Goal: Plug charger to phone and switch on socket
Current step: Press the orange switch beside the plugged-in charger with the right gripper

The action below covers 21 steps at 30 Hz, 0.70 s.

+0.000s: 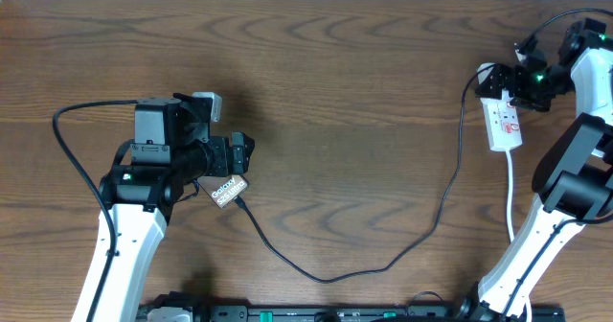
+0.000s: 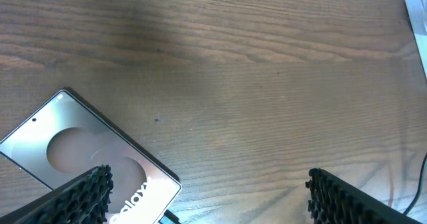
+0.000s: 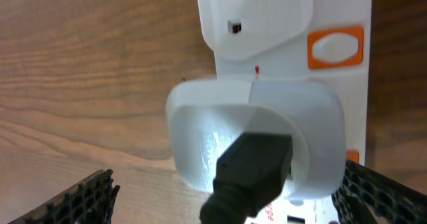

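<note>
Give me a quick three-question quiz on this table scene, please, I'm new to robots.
1. True or false: the flat glossy grey phone touches the elongated white power strip.
2. The left pincer is: A open, B shut, C out of view?
3. Fill in: the long thin black cable lies on the brown wooden ____.
Key: 1 false; 2 A; 3 table.

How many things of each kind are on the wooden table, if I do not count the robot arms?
Glossy grey dark-framed flat phone: 1
Long thin black charger cable: 1
Elongated white plastic power strip with red markings: 1
White plug adapters seated in the strip: 2
Total: 5
</note>
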{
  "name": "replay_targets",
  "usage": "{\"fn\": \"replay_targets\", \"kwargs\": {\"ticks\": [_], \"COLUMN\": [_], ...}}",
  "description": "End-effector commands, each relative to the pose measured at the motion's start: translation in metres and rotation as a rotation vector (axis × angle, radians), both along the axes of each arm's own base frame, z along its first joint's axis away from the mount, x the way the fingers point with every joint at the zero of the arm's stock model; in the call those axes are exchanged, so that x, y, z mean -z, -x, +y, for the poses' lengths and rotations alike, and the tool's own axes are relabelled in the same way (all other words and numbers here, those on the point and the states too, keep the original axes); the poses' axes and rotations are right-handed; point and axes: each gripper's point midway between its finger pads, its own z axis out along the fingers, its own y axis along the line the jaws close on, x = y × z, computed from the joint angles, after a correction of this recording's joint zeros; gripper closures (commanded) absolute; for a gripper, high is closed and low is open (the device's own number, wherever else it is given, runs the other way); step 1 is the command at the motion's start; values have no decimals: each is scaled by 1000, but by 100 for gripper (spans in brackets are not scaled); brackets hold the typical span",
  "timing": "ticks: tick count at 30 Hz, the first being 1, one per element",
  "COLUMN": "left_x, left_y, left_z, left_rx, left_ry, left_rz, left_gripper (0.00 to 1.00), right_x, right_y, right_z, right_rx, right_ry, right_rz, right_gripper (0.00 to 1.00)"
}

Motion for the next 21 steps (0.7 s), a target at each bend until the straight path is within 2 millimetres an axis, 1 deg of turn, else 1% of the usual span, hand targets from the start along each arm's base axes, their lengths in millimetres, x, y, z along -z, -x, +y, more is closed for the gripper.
{"fn": "replay_targets", "kwargs": {"ticks": [1, 4, 10, 17, 21], "left_x": [-11, -11, -11, -11, -10], "left_y": [-5, -5, -5, -4, -4], "left_z": [2, 2, 2, 2, 2], "left_rx": [-12, -12, -12, -12, -12], "left_ry": [-8, -8, -8, -8, -8], "left_rz": [-25, -25, -25, -23, -22], "left_gripper": [8, 8, 8, 8, 8], "right_x": [-1, 3, 13, 16, 11], "right_y": [-3, -3, 5, 7, 6], "right_z": [22, 26, 27, 15, 4], "right_rx": [-7, -8, -6, 10, 29], "right_ry": [-103, -127, -127, -59, -2], "right_rz": [-20, -25, 4, 31, 47], "right_gripper": [1, 1, 1, 1, 1]}}
